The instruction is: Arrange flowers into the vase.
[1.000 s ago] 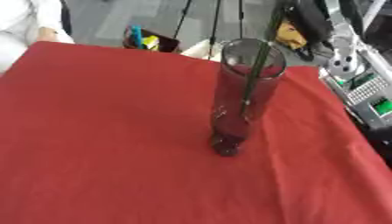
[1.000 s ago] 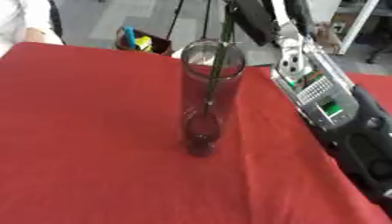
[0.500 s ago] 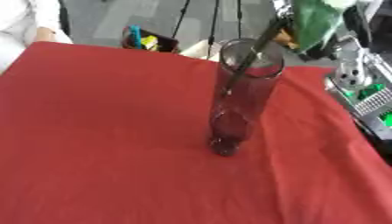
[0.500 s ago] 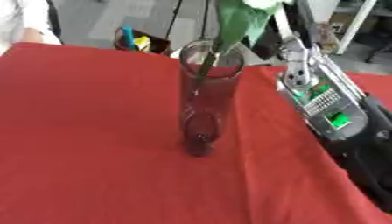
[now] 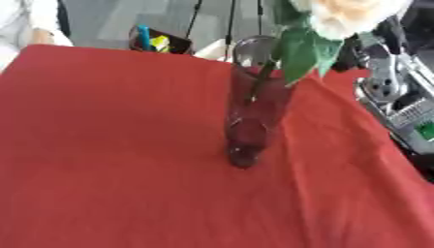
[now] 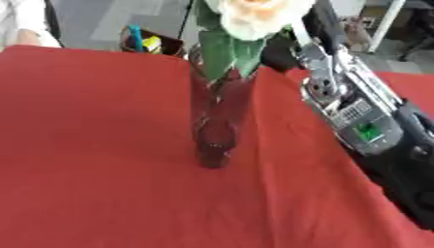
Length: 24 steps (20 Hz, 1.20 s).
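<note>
A tall clear glass vase [image 6: 216,126] stands upright near the middle of the red tablecloth [image 6: 93,160]. A cream rose [image 6: 254,14] with green leaves [image 6: 222,55] leans over the vase's rim, and its stem [image 5: 261,82] runs down inside the glass. My right arm [image 6: 343,97], silver and black, comes in from the right. Its dark hand [image 6: 288,48] sits right against the leaves under the bloom and seems curled on the stem; the leaves hide most of it. My left hand shows in neither view.
Beyond the table's far edge stands a dark box [image 6: 148,43] with blue and yellow things in it. A person in white [image 5: 34,22] is at the far left corner. My right arm covers the table's right side.
The flower has come down. First only its stem showed in the vase, then the leaves, and now the bloom sits just above the rim. My right arm has moved lower and closer.
</note>
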Each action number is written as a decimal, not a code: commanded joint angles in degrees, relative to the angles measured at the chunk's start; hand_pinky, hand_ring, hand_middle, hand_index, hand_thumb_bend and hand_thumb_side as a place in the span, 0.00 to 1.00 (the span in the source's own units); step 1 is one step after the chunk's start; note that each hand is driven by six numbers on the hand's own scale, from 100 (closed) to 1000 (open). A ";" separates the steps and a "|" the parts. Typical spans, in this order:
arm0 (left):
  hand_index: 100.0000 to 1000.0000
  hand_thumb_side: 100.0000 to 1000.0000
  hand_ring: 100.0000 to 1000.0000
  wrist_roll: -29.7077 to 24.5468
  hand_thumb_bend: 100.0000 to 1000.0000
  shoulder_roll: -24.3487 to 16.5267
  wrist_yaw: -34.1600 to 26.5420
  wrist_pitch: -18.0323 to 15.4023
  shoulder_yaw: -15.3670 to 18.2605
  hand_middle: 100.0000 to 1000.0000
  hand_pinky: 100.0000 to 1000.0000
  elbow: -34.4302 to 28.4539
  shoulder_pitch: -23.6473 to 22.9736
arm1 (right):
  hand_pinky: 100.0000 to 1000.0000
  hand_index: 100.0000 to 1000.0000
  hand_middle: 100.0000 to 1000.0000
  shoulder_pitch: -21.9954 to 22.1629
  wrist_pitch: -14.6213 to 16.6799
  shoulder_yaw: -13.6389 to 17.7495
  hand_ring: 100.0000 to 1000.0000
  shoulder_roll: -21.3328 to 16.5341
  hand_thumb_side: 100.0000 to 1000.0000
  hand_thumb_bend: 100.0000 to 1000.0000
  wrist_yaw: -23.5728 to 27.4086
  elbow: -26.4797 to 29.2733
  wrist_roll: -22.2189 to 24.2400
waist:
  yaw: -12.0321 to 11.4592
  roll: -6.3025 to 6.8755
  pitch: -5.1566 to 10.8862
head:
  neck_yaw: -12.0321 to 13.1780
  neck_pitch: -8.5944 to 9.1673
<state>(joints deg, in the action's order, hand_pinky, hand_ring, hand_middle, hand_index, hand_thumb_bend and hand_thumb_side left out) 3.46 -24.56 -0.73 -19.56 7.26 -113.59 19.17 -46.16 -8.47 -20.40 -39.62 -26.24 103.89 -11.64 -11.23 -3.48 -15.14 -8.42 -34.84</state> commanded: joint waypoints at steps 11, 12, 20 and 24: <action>0.94 0.98 0.85 -0.44 0.00 -0.53 -0.28 0.04 -0.17 0.84 0.70 -1.00 0.51 | 0.73 0.51 0.42 -4.83 -11.17 1.00 0.40 0.25 0.84 0.00 12.18 -0.62 10.51 | -0.19 -0.03 1.31 | -0.04 0.17; 0.94 0.98 0.85 -0.46 0.00 -0.53 -0.28 0.05 -0.17 0.84 0.70 -1.00 0.53 | 0.73 0.51 0.42 -4.96 -11.90 1.05 0.40 0.37 0.85 0.00 13.54 -0.75 10.58 | -0.21 -0.05 1.29 | -0.02 0.23; 0.94 0.98 0.85 -0.51 0.00 -0.63 -0.32 -0.01 -0.23 0.84 0.70 -1.00 0.77 | 0.76 0.58 0.49 -5.77 -14.22 0.69 0.46 0.54 1.00 0.00 16.54 -1.74 11.52 | -0.52 -0.11 1.20 | -0.01 0.53; 0.94 0.98 0.85 -0.51 0.00 -0.66 -0.36 -0.05 -0.26 0.85 0.70 -1.00 0.88 | 0.77 0.60 0.52 -6.01 -13.99 0.76 0.48 0.72 1.00 0.00 15.05 -2.39 13.27 | -0.61 -0.08 1.21 | 0.01 0.65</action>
<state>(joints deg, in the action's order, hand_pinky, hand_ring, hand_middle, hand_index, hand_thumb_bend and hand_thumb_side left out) 3.03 -24.17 -0.77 -19.54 7.24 -113.59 19.18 -50.92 -22.55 -20.36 -38.16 -10.52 101.40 1.15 -11.76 -3.87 -15.02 -8.55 -34.69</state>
